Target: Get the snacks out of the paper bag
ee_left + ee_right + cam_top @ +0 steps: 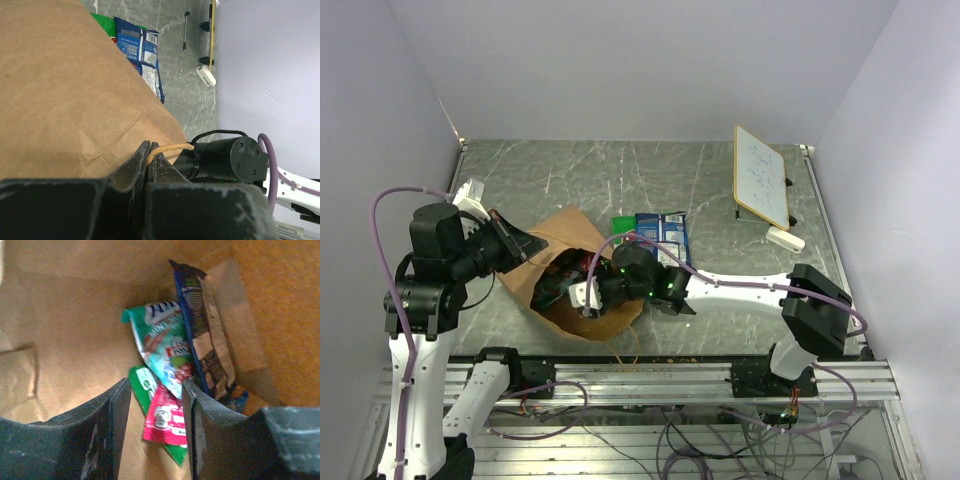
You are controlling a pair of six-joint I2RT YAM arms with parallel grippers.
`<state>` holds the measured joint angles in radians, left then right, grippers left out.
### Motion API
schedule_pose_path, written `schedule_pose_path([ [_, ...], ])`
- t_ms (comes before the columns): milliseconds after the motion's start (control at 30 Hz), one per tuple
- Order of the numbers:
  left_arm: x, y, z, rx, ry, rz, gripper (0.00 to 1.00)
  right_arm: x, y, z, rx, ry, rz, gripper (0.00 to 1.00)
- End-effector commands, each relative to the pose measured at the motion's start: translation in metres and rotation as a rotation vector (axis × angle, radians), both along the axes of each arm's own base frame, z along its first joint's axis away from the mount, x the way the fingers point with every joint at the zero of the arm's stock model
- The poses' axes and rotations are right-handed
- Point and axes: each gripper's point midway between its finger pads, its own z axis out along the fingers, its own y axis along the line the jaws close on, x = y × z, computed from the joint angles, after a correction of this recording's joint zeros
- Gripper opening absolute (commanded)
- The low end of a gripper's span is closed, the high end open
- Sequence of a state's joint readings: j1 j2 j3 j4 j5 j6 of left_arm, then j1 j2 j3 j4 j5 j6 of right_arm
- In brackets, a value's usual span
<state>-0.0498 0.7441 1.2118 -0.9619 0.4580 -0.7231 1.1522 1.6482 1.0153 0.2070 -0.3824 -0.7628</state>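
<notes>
The brown paper bag (572, 232) lies on its side with its mouth toward the arms. My left gripper (149, 146) is shut on its looped paper handle (169, 148), beside the bag's wall (65, 90). My right gripper (156, 385) is open and reaches inside the bag (70, 315). Between and beyond its jaws lie a teal packet (162, 340), a red packet (167, 417), a green one (141, 385) and a dark blue one (200, 320). Nothing is held in my right gripper. Two blue snack bags (662, 236) and a green packet (623, 224) lie on the table beyond the bag.
A white framed board (761, 175) leans on its stand at the back right, with a small white block (785, 239) in front of it. The right arm's wrist (225, 160) sits close to the held handle. Walls enclose the table on three sides.
</notes>
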Motion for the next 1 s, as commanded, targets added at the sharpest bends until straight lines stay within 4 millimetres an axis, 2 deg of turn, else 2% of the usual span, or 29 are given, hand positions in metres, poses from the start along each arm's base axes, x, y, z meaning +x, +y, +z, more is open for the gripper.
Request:
schedule_pose_path([
  [0,-0.001,-0.005,0.008,-0.038,-0.028,-0.015,0.07,0.023,-0.007,0.019,0.007,-0.179,-0.067,0.45],
  [233,-0.001,-0.006,0.010,-0.044,-0.019,-0.016,0.07,0.048,0.003,0.012,0.011,-0.256,-0.158,0.46],
  [300,-0.002,-0.007,0.010,-0.049,-0.018,-0.021,0.07,0.049,0.010,0.004,-0.006,-0.270,-0.143,0.49],
  [700,0.001,-0.010,0.001,-0.022,0.019,-0.067,0.07,0.058,0.052,0.004,0.054,-0.285,-0.140,0.54],
  [967,0.003,-0.011,-0.004,0.019,0.037,-0.121,0.07,0.065,0.072,-0.012,0.042,-0.280,-0.126,0.57],
])
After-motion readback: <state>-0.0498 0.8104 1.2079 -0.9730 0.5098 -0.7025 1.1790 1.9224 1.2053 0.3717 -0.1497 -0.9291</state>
